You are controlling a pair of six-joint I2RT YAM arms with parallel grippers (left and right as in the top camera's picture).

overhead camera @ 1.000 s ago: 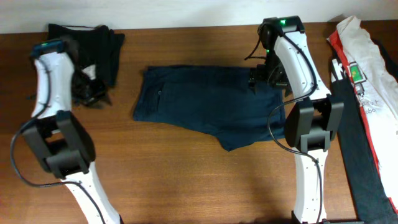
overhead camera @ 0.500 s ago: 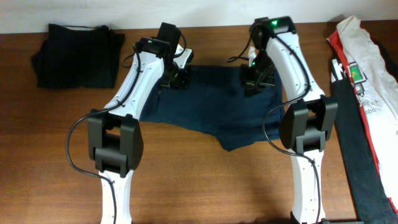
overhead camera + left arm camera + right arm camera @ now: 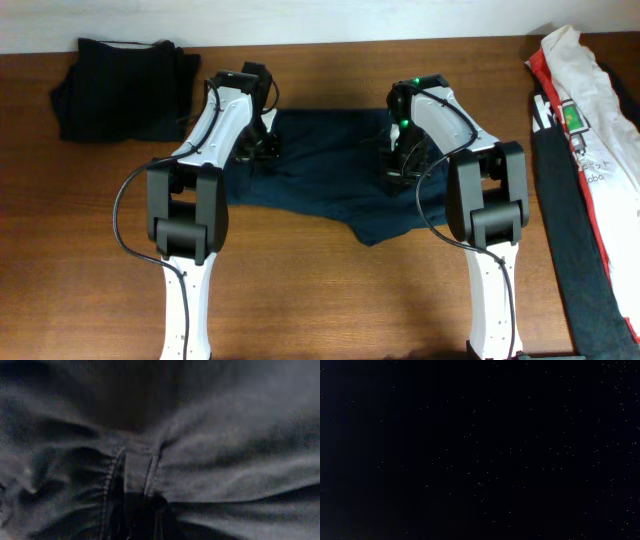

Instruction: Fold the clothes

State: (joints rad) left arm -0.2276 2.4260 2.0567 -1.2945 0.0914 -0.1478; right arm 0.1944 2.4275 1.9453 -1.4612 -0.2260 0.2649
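navy shorts lying spread on table; left gripper at their left end, jaws pinched on bunched cloth. right gripper closed, pressed onto their right half; hold unseen.

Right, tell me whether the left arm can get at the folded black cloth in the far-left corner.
Probably yes: only bare wooden table lies before the folded black cloth. Its left hand grips the navy-blue cloth shorts, so release first.

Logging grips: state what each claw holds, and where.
Left claw pinches a fold of the navy shorts near their left end. Right claw is shut, down on their right half; grip unconfirmed.
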